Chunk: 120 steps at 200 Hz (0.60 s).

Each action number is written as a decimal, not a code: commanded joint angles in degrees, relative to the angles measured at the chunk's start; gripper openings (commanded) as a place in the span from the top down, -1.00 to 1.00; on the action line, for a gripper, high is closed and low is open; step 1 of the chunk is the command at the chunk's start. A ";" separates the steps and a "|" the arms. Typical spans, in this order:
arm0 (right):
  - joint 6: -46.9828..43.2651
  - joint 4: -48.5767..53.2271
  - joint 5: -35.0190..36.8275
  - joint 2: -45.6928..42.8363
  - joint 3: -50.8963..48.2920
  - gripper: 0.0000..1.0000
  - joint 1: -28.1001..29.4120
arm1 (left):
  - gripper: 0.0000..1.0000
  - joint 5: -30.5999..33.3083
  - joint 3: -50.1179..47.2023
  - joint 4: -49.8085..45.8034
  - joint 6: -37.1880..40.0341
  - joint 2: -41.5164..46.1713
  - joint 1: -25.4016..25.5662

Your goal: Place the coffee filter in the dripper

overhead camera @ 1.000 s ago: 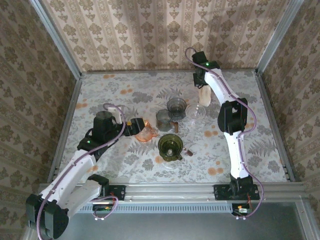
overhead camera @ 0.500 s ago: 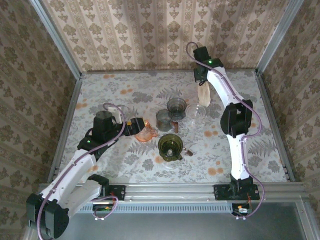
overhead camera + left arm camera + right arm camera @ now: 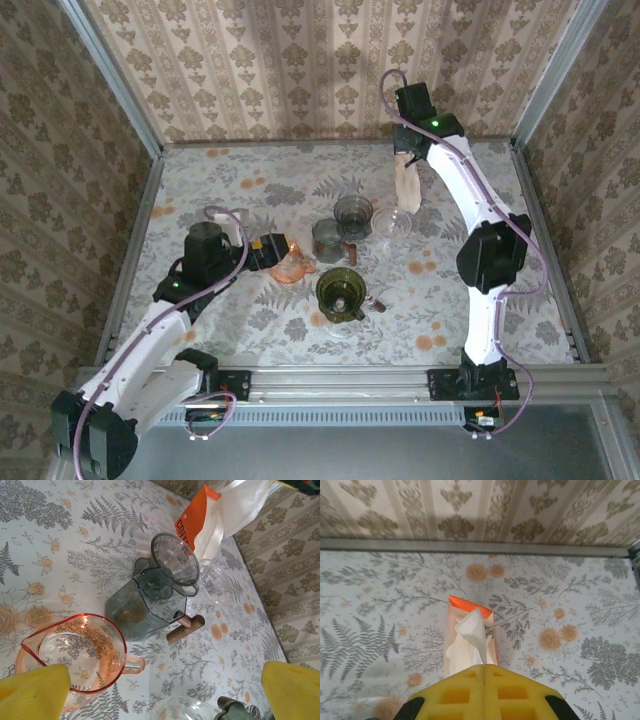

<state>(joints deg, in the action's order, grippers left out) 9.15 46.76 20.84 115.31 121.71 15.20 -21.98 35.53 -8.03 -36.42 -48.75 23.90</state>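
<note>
Seeing a pink glass pitcher [image 3: 75, 655] sitting on the floral surface [image 3: 50, 540], hanging out right next to a smoky square jar [image 3: 142, 610], wooden handle attached.

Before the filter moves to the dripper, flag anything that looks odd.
The right gripper is shut on a white coffee filter, but the orange-topped filter pack seems to hang from it, lifted and tilted, rather than resting on the table.
</note>
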 commanded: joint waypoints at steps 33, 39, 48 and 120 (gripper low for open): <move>1.36 -0.08 0.63 -18.17 -9.19 1.00 7.81 | -1.00 2.20 0.81 -1.55 0.21 4.22 -0.35; 1.83 0.44 0.08 -20.40 -11.00 1.00 9.00 | -1.00 2.20 0.93 -2.07 0.28 4.51 -0.35; 2.50 1.35 -0.80 -23.76 -13.76 1.00 11.17 | -1.00 1.91 1.24 -2.86 0.60 4.80 -0.35; 12.94 25.31 -16.01 -39.09 -16.39 1.00 25.23 | -1.00 -1.64 3.48 -6.73 2.63 5.16 -0.07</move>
<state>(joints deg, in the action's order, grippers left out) 16.60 58.39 12.34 76.75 102.26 37.45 -21.50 36.53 -13.45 -35.73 -44.49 23.90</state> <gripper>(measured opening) 0.065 0.997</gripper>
